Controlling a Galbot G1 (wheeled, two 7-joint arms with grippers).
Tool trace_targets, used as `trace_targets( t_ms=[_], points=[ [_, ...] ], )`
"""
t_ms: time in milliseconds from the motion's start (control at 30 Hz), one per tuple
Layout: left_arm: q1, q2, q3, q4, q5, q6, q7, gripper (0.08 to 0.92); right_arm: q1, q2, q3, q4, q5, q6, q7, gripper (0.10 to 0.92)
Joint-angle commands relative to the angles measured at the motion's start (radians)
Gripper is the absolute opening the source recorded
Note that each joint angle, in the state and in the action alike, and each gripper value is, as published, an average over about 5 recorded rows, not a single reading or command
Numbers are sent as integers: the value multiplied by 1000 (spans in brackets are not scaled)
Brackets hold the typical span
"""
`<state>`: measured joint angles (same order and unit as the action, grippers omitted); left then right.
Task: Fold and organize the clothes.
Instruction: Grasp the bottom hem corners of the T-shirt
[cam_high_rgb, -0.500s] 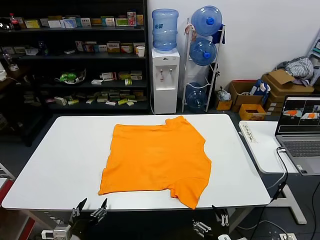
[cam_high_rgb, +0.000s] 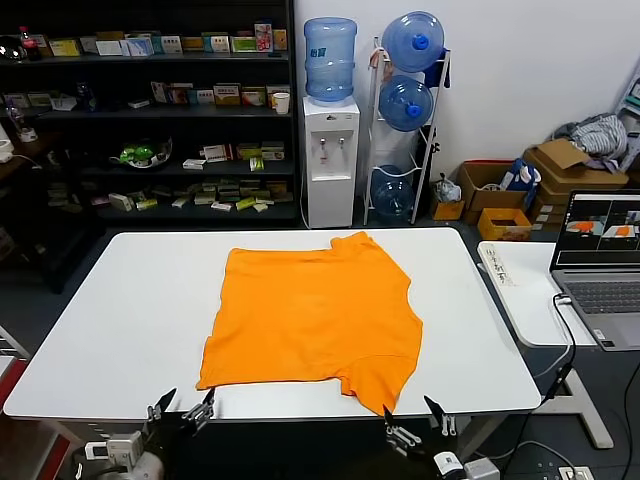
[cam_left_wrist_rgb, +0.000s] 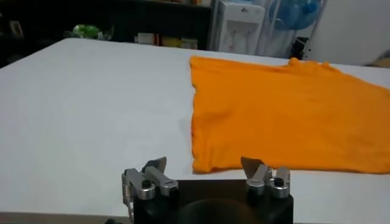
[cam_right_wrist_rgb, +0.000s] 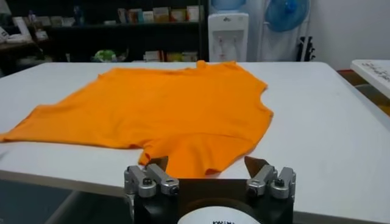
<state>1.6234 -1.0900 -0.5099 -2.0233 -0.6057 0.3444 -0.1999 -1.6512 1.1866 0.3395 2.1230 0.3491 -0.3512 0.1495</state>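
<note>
The clothes are one bright orange T-shirt (cam_high_rgb: 312, 315), lying spread flat in the middle of the white table (cam_high_rgb: 120, 320), plain orange side up. One sleeve (cam_high_rgb: 378, 385) reaches toward the table's front edge. My left gripper (cam_high_rgb: 185, 405) hangs open just off the front edge, in line with the shirt's near left corner (cam_left_wrist_rgb: 204, 164) and clear of it. My right gripper (cam_high_rgb: 412, 415) is open too, just in front of the sleeve (cam_right_wrist_rgb: 195, 155), touching nothing. In the wrist views, the shirt (cam_left_wrist_rgb: 286, 115) (cam_right_wrist_rgb: 177, 103) lies beyond the left gripper (cam_left_wrist_rgb: 204, 163) and the right gripper (cam_right_wrist_rgb: 206, 162).
A side table (cam_high_rgb: 520, 290) with an open laptop (cam_high_rgb: 600, 265) adjoins on the right. Behind stand a water dispenser (cam_high_rgb: 330, 160), a bottle rack (cam_high_rgb: 408, 120), dark shelves (cam_high_rgb: 150, 120), and cardboard boxes with a grey cloth heap (cam_high_rgb: 595, 135).
Both grippers have moved slightly toward the table's front edge, the right one more. The shirt has not moved.
</note>
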Motion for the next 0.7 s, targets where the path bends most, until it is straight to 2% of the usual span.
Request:
trace_targets(
  t_ms=[33,700],
  points=[
    [-125,33,12,71,-83,88,2,823,157,-9,-68,-61,86,-97,80,823],
    [-131,40,14,90,-75,94,17,823,214,25,-135,-135,110,-148,101,821]
  ],
)
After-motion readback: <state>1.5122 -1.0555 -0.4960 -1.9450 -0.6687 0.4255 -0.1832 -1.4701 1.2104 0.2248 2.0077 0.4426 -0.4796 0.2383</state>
